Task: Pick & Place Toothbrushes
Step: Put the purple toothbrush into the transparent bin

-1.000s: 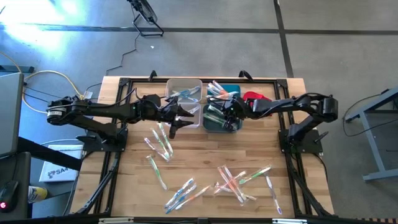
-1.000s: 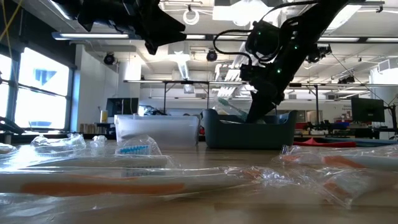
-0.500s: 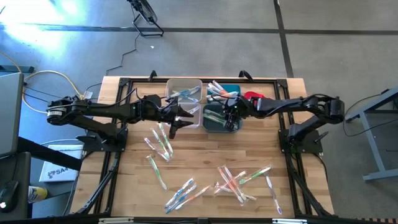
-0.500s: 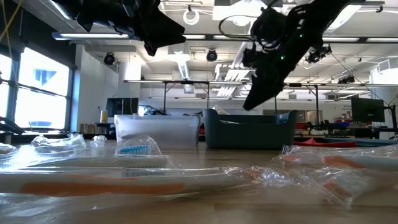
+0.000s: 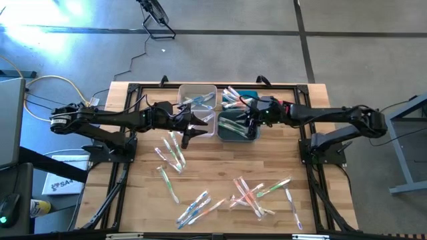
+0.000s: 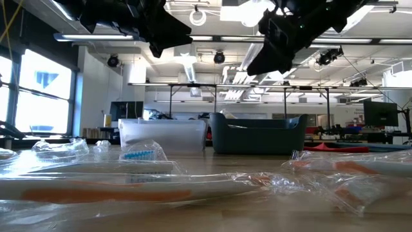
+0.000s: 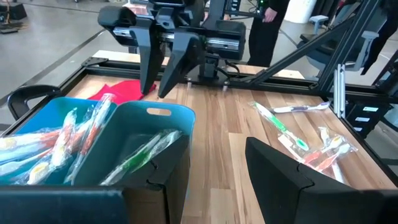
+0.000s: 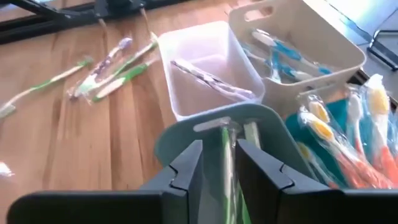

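Right hand (image 5: pixel 252 115) has lifted out of the teal bin (image 5: pixel 237 135), fingers parted, nothing held. Drop done, we judge; next we need another loose toothbrush (image 5: pixel 257 193) off the counter (image 5: pixel 213 167). Left hand (image 5: pixel 187 137) hovers released, empty.

Both dark arms reach toward the table's far middle; left end effector (image 5: pixel 187 131) and right end effector (image 5: pixel 253 111) hover, fingers parted.

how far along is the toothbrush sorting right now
Partly done: the bins at the table's far edge already hold several toothbrushes. The right gripper hovers open and empty above the teal bin; the left gripper is open beside the clear bins. Many loose toothbrushes remain on the table.
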Robot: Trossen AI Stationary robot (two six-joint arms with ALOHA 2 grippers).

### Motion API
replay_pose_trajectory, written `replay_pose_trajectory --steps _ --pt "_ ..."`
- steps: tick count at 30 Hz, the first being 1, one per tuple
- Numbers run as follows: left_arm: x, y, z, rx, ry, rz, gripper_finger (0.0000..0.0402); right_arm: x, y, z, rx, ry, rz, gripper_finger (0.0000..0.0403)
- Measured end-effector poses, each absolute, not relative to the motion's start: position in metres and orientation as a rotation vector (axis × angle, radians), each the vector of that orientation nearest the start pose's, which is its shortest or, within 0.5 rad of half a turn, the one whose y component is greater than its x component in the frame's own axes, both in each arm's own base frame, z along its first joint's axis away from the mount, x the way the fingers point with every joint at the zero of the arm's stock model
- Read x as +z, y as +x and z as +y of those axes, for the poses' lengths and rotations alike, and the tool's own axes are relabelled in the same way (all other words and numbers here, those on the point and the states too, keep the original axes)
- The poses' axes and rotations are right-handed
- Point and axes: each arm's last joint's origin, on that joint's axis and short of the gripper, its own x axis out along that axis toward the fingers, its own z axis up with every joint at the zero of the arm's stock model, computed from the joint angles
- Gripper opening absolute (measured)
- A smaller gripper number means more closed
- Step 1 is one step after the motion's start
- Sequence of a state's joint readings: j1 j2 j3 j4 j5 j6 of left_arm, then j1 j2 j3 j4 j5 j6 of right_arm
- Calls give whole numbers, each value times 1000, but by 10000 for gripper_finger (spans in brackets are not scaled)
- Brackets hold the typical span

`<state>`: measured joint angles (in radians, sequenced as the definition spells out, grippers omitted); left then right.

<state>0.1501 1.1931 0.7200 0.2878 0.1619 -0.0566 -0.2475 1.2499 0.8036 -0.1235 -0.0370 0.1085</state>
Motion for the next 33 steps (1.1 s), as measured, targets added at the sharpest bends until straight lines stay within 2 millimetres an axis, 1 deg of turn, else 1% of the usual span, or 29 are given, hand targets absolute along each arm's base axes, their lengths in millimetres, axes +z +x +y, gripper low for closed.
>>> replay_pose_trajectory --steps 8,14,19,24,28,31,33 --pt "273 260 35 -7 -85 183 152 254 261 -60 -198 174 507 87" --pt "276 261 35 -8 -84 150 152 262 265 -58 -188 167 418 87" --pt "270 260 33 -4 -89 209 144 264 268 -49 -161 181 392 87" --pt "262 251 33 37 -78 226 101 265 270 -37 -106 113 390 87" --pt "262 233 30 31 -55 198 50 262 272 -26 -69 45 314 87" --pt "261 217 28 34 -49 170 13 260 266 -21 -62 36 288 87" --pt "260 208 27 31 -46 152 5 259 263 -20 -80 29 247 87"
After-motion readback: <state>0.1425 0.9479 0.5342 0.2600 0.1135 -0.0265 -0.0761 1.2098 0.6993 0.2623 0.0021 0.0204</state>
